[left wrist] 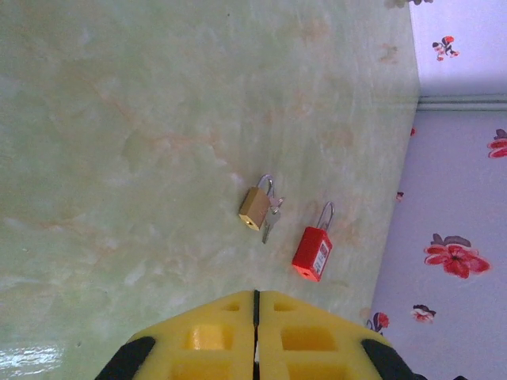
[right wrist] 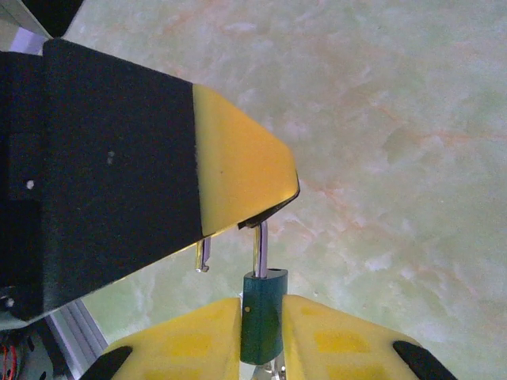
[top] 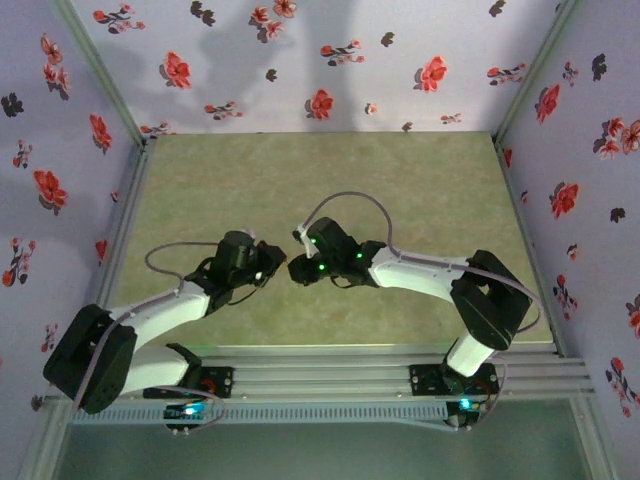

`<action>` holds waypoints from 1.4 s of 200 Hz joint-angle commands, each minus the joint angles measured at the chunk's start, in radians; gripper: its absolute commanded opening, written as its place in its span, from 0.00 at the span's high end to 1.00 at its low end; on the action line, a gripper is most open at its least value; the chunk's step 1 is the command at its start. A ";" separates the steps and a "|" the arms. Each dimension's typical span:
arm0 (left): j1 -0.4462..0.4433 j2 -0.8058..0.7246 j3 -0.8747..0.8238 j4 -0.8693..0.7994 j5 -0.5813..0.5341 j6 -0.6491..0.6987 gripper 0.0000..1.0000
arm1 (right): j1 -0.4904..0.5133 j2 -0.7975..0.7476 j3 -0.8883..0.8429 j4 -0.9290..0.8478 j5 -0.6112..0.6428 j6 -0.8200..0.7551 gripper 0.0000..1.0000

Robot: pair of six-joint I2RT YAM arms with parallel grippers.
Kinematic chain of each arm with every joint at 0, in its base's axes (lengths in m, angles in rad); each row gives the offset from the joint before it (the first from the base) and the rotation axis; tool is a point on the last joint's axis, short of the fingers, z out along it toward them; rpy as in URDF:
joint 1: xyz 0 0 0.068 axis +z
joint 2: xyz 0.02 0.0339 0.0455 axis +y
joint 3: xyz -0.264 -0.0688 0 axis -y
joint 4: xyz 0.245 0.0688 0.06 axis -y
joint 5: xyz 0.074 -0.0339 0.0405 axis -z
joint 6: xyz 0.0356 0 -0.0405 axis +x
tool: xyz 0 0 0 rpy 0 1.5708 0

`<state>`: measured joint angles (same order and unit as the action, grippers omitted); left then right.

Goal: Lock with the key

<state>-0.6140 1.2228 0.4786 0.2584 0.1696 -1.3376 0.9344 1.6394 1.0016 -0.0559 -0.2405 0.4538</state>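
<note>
A dark green padlock (right wrist: 261,317) stands upright between the yellow fingers of my right gripper (right wrist: 261,305), which is shut on its body. Its silver shackle (right wrist: 259,247) is raised, and the free leg hangs clear of the body. The shackle's top runs into the closed yellow-and-black fingers (right wrist: 238,170) of my left gripper (left wrist: 255,297), which is shut on it. A bit of silver key (right wrist: 277,369) shows under the padlock body. From above, the two grippers meet tip to tip over the table's near middle: left gripper (top: 281,266), right gripper (top: 300,270).
A brass padlock (left wrist: 253,207) with a key (left wrist: 269,224) on its shackle lies on the green marbled table (left wrist: 119,119). A red padlock (left wrist: 312,253) lies beside it, close to the flowered wall (left wrist: 459,198). A rail (top: 320,365) runs along the near edge.
</note>
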 commanded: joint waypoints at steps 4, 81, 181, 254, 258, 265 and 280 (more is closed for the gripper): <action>0.008 -0.031 -0.001 0.017 0.015 -0.016 1.00 | 0.006 0.022 -0.010 0.016 -0.004 -0.003 0.78; 0.013 -0.045 -0.002 0.010 0.015 -0.018 1.00 | 0.007 0.023 -0.011 0.020 0.000 0.000 0.85; 0.024 -0.072 -0.021 0.025 0.034 -0.011 1.00 | 0.007 -0.033 -0.027 0.018 -0.040 -0.008 1.00; 0.028 -0.126 -0.033 0.025 0.059 0.013 1.00 | 0.007 -0.114 -0.079 0.072 -0.153 0.012 1.00; 0.028 -0.127 -0.033 0.025 0.060 0.012 1.00 | 0.008 -0.120 -0.086 0.080 -0.159 0.014 1.00; 0.028 -0.132 -0.035 0.025 0.062 0.015 1.00 | 0.008 -0.131 -0.095 0.089 -0.171 0.016 1.00; 0.031 -0.140 -0.039 0.027 0.066 0.018 1.00 | 0.006 -0.153 -0.114 0.107 -0.198 0.020 1.00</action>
<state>-0.5980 1.1072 0.4541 0.2543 0.2481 -1.3354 0.9337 1.5429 0.9230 0.0196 -0.3264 0.4629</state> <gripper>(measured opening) 0.087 0.072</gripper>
